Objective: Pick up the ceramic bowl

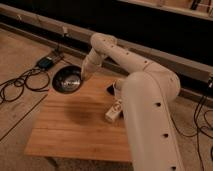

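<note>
**Bowl above far-left part of table, tilted, gripper at its rim**

Landmark for all positions: the wooden table (pixel 75 130).

Nearest the camera: the white arm (pixel 150 120) fills the right side, overlapping the table's right edge. Just left of it, on the table's right-centre, lies a small white object (pixel 114 111), oblong, identity unclear. Behind that, near the table's far edge, a dark object (pixel 110 89) and what may be a small white cup (pixel 118 86), mostly hidden by the arm.

Above the far-left part of the table: the ceramic bowl (pixel 68 79), dark and glossy, its inside facing the camera, so it sits tilted rather than flat. It overlaps the table's far-left corner in view; it is raised off the surface. The gripper (pixel 83 76) is at the bowl's right rim. Judgement: closed on the rim, holding the bowl; the finger tips themselves are not resolvable against the dark glaze.

Beyond the table, on the floor to the left: black cables (pixel 20 85) and a dark power box (pixel 46 62). Further back, a low wall ledge (pixel 165 57).

Risks from here:
- Rim pinch on glazed ceramic is a low-friction hold; the bowl's weight hangs to one side of the fingers, so it could rotate or slip out.
- The bowl is over the table corner; a slip would likely send it to the floor, onto the cables, rather than back onto the wood.
- Fast motion would worsen the swing.
</note>
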### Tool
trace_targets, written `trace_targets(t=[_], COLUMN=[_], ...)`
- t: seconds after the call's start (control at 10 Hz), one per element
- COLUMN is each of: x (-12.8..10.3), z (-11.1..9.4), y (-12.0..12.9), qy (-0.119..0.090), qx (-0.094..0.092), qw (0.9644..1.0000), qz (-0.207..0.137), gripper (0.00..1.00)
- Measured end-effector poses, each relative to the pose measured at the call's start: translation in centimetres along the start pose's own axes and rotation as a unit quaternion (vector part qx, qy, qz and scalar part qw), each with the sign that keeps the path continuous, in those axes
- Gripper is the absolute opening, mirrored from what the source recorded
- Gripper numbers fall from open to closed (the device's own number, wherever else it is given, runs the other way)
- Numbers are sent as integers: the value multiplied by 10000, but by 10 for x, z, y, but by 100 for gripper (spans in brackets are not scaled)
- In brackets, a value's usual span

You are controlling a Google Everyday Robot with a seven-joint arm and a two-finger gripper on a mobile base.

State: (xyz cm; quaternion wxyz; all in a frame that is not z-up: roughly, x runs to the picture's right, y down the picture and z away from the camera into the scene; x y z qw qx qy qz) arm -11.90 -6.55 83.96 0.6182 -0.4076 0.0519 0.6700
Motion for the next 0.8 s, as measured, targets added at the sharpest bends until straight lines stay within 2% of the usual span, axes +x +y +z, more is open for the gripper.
trace_targets(t=[0.2,0.8], x=[0,1], z=[-9,-8], y=[4,4], qy=[-56,-48], qx=[-68,-69], qw=[10000,10000], qz=[24,30], gripper=[0,0])
